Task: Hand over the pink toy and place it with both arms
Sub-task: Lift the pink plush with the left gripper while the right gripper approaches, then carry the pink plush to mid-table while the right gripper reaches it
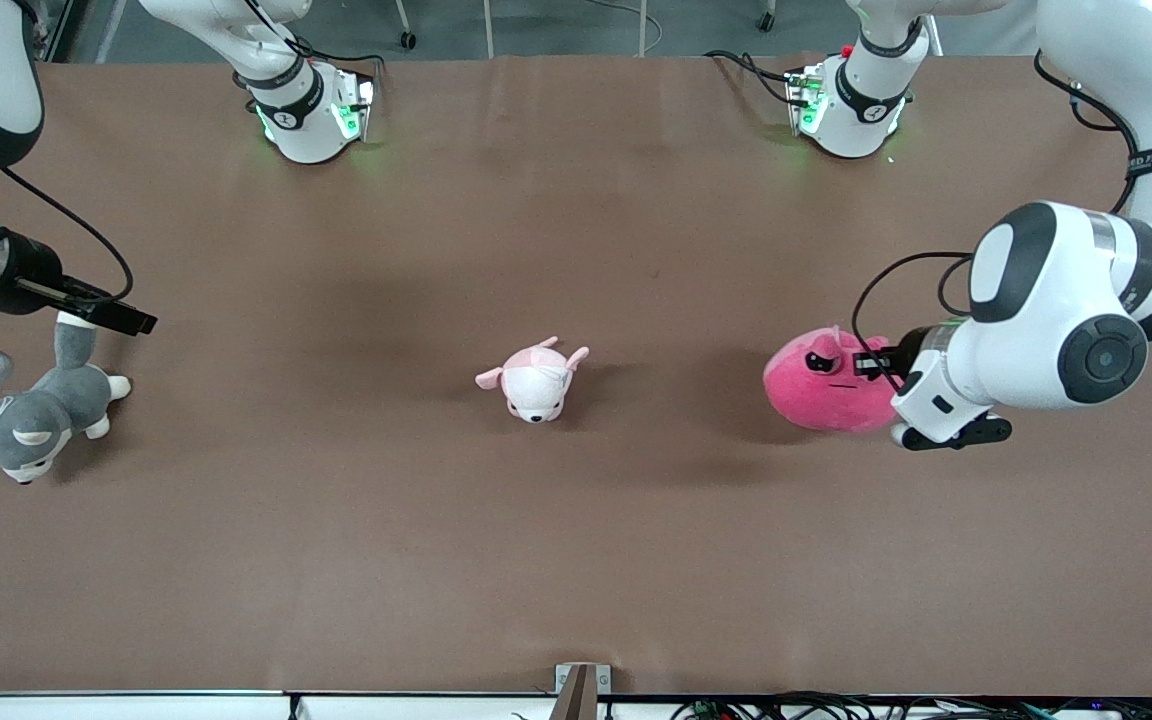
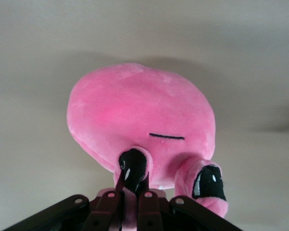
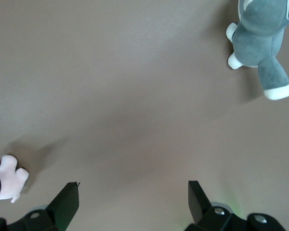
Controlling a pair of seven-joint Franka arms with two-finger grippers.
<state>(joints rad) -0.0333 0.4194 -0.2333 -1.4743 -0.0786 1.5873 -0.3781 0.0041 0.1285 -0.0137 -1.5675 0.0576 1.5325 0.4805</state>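
two grippers in view: left gripper (image 1: 871, 363) clamped tight on the pink toy (image 1: 821, 385) beside one bulging eye, toy toward the left arm's end of the bench (image 1: 336, 560). right gripper (image 3: 134, 196) spread wide, holding nothing, waiting over the right arm's end by the grey husky plush (image 1: 31, 425). pale puppy plush (image 1: 536, 380) lying mid-bench, well apart from both.

Hot-pink toy (image 1: 821, 392), black eyes; pale pink-white puppy (image 1: 534, 380); grey-white husky (image 1: 31, 425); brown table (image 1: 576, 560).
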